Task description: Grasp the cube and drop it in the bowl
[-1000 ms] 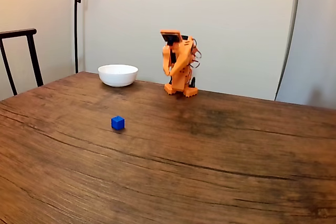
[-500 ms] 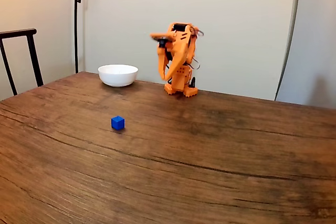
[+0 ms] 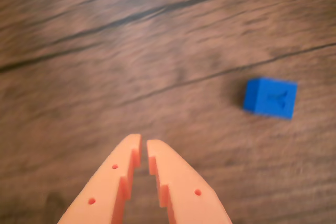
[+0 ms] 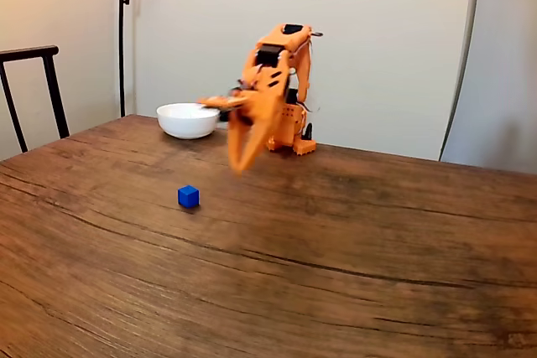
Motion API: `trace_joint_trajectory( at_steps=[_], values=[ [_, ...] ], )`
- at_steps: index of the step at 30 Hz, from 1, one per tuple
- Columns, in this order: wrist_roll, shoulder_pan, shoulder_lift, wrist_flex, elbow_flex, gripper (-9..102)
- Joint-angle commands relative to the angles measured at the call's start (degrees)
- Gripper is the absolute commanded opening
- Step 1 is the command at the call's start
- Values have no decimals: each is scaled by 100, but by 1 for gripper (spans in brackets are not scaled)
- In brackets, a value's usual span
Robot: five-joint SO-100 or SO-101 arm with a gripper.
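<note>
Fingers [image 3: 144, 141] nearly closed, empty, hovering above the table [image 4: 352, 257]; cube [image 3: 270, 97] ahead-right of them in wrist view, untouched.

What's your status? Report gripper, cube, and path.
Gripper nearly shut, empty, above the table. Cube sits untouched, off to the right in the wrist view. Bowl waiting at the far edge. Nothing between gripper and cube.

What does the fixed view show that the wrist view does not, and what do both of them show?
The fixed view alone has the round white bowl, the dark chair, the lamp pole and the orange arm's base. The wrist view alone shows the jaws close up: the gripper has them nearly together, with nothing between. Both share the small bright-blue cube lying on the brown wooden table, apart from the gripper.
</note>
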Motion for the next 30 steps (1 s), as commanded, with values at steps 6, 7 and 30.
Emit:
trace_joint_trajectory(
  at_steps=[6,7,30],
  values=[
    [-44,255,-1204,-35,-1529,1],
    [-44,281,-1266,-35,-1600,1],
    [-290,659,-1433,1793,-2602,49]
  ],
)
